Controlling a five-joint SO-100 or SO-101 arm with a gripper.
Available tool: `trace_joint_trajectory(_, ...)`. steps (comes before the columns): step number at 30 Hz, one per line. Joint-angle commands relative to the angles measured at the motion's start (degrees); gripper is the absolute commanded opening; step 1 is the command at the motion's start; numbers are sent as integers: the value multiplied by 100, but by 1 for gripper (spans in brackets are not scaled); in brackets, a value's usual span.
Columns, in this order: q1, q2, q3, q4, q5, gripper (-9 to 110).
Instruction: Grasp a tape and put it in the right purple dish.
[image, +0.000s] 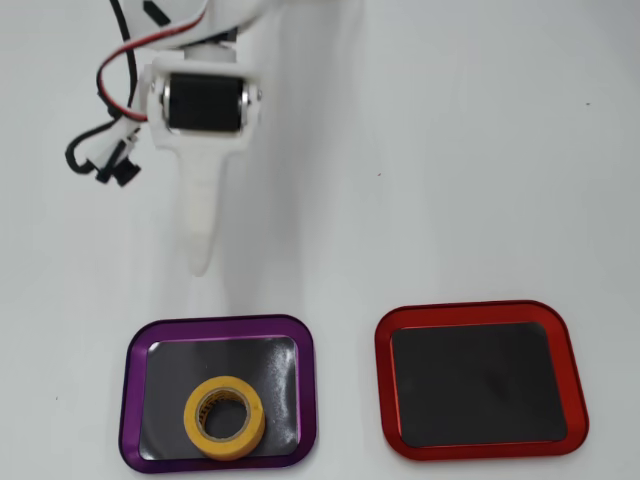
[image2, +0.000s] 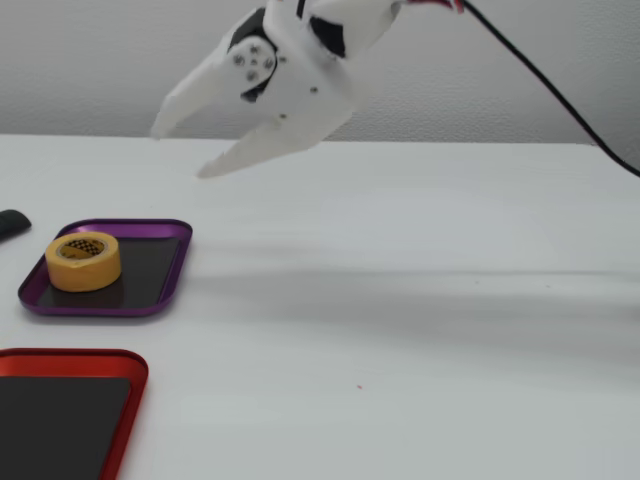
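Small yellow masking tape roll (image: 224, 417) already lay inside shiny purple-rimmed dish (image: 134, 345) near desk's front edge; white gripper (image2: 176, 152) hung high, jaws spread, empty. Best lifted straight away, no bumping.

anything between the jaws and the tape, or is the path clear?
Nothing visible blocks it. The gripper hangs open above bare table, and the tape already lies flat inside the purple dish. The red tray sits off to the side, empty.

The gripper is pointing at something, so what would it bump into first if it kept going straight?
Probably the purple dish. In the overhead view the open gripper aims toward the dish's near rim, with the tape beyond. The fixed view shows it high above the table, so depth is unclear; it might meet bare table first.
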Motion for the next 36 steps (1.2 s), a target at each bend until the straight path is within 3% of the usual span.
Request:
trace_joint_trajectory(1,-62,1283,-44,1134,835,16)
trace_joint_trajectory(9,-325,3771,1063,2654,2057,16)
trace_joint_trajectory(19,-659,7066,4544,2206,2057,16)
trace_joint_trajectory(28,-659,9879,6697,2426,2039,16)
trace_joint_trajectory(36,-659,10116,7128,3384,1925,16)
